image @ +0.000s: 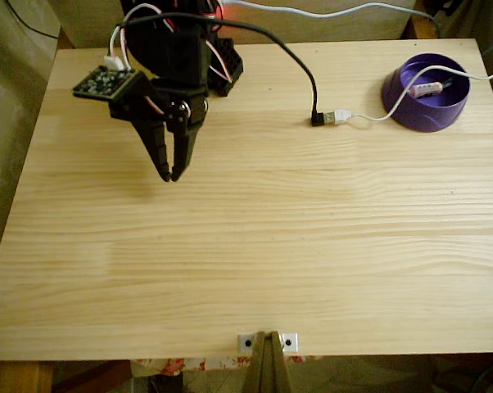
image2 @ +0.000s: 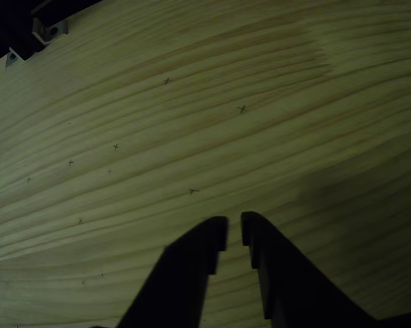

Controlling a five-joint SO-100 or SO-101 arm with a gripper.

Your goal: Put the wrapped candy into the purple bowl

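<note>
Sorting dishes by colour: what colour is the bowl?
Purple, clearest in the fixed view: the bowl at the table's far right.

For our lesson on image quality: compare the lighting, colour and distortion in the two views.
Fixed view: bright and even, soft focus, a faint shadow on the wooden table under the claw; the purple bowl is clearly coloured. Other view: dim, greenish, the wood grain curving as through a wide lens, the claw a dark silhouette.
</note>
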